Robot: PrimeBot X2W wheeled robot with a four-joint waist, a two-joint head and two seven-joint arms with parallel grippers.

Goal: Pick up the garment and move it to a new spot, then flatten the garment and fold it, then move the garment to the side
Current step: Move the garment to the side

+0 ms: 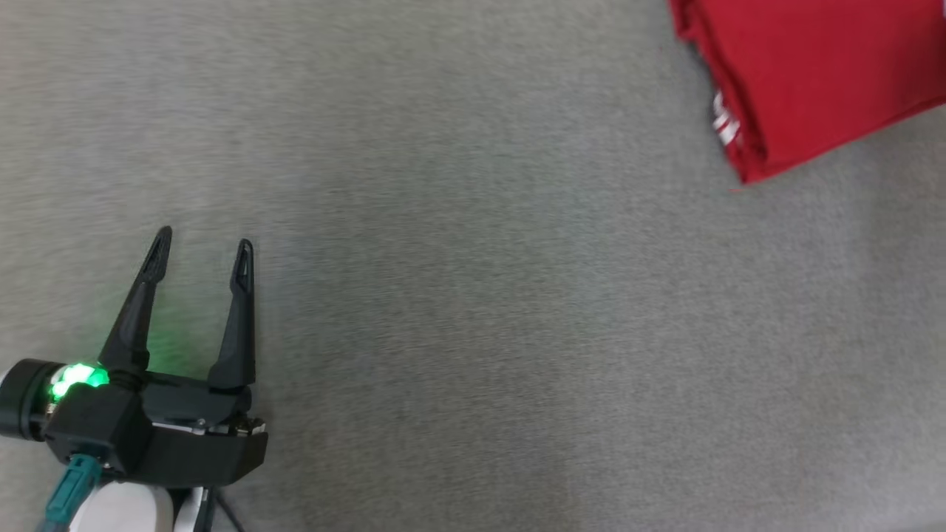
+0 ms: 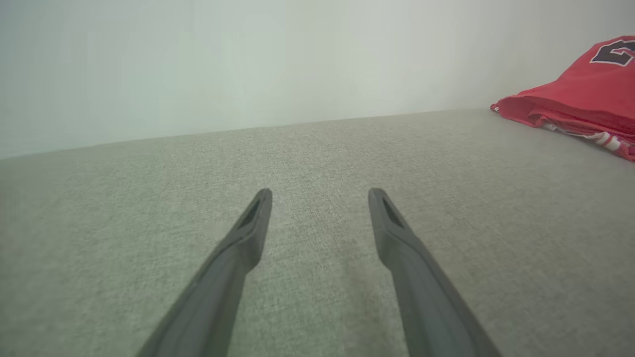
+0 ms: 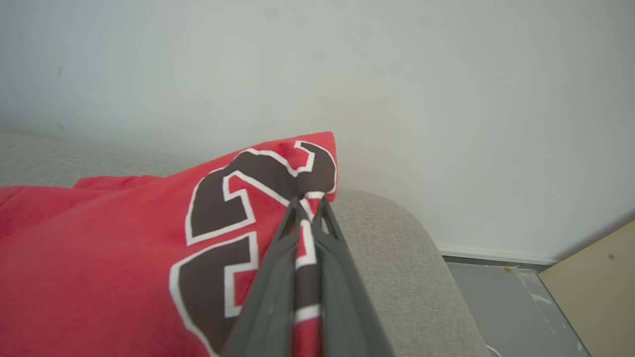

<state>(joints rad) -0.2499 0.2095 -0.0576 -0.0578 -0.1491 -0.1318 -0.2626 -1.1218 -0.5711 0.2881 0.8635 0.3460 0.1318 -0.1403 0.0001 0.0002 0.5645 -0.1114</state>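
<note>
Red garment [image 1: 813, 74] in R hand [image 3: 307, 202], corner twd near-left

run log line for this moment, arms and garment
left gripper: open, empty, over grey surface | right gripper: shut on red garment | garment: folded, at surface's far right | stage: likely moving aside

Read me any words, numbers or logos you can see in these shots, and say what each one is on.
Nothing reads for certain.
Right wrist view, red garment: large dark figure outlined in white, creased and partly behind the right pincer; maybe "2".
Left wrist view, same garment: piece of a dark figure, cut off; unreadable.
Head view, its folded edge: white marks, too blurred.
</note>
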